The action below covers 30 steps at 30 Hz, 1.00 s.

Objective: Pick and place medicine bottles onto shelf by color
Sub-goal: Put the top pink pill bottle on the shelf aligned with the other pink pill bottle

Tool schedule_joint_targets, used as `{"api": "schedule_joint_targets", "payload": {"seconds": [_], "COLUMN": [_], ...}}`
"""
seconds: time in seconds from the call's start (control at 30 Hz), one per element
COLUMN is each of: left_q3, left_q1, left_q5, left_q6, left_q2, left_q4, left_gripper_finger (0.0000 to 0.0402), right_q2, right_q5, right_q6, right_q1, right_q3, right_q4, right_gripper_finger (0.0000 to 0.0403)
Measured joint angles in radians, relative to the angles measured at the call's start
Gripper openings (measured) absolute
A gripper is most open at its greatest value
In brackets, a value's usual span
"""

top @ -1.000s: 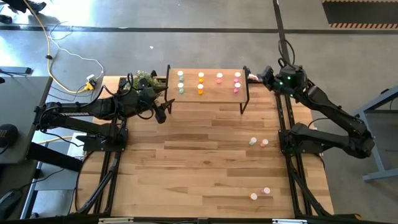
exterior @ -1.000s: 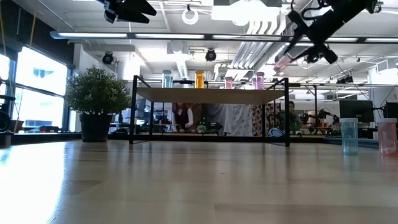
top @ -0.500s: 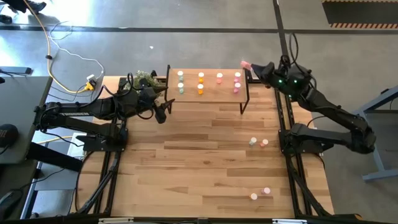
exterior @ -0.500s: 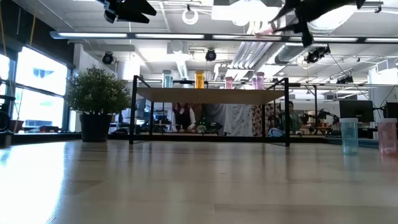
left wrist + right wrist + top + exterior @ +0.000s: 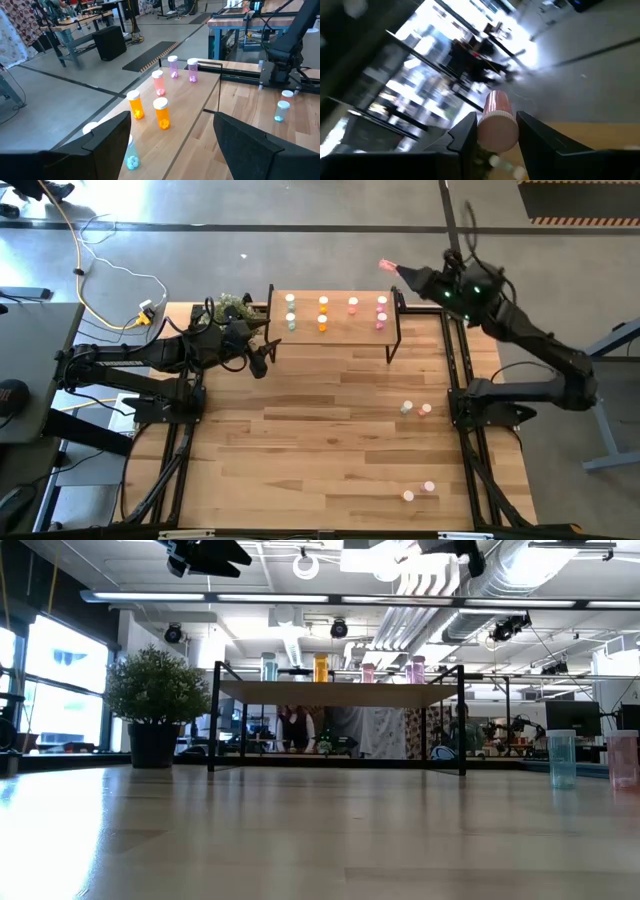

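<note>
Robotics lab, workbenches (image 5: 85,22), ceiling ducts (image 5: 430,575)

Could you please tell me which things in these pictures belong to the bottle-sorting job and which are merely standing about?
Part of the job:
- shelf with sorted bottles
- pink bottle held by the right tool
- four loose bottles on the table
- left tool, waiting beside the shelf

Just standing about:
- potted plant
- yellow cable on the floor

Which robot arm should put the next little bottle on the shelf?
Probably the right. The right gripper already holds a pink bottle just beyond the shelf's far right corner, near the pink ones. The left gripper waits open and empty at the shelf's left end.
</note>
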Motion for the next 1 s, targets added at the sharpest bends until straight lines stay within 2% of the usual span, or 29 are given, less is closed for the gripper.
{"api": "schedule_joint_targets", "payload": {"seconds": [0.13, 0.33, 0.53, 0.77, 1.0], "left_q3": [0.0, 0.0, 0.0, 0.0, 0.0], "left_q1": [0.0, 0.0, 0.0, 0.0, 0.0], "left_q5": [0.0, 0.0, 0.002, 0.003, 0.003], "left_q6": [0.0, 0.0, 0.0, 0.0, 0.0], "left_q2": [0.0, 0.0, 0.0, 0.0, 0.0], "left_q4": [0.0, -0.001, -0.003, -0.014, -0.049], "left_gripper_finger": [0.0275, 0.0275, 0.0275, 0.0275, 0.0275], "right_q2": [0.115, 0.301, 0.474, 0.635, 0.757], "right_q5": [-0.021, -0.08, -0.087, -0.105, -0.106], "right_q6": [-0.043, -0.164, -0.296, -0.429, -0.527], "right_q1": [-0.013, -0.011, -0.008, 0.043, 0.073], "right_q3": [0.188, 0.448, 0.673, 0.835, 0.871], "right_q4": [-0.284, -0.564, -0.854, -0.989, -1.058], "right_gripper_finger": [0.0117, 0.0117, 0.0117, 0.0117, 0.0117]}}
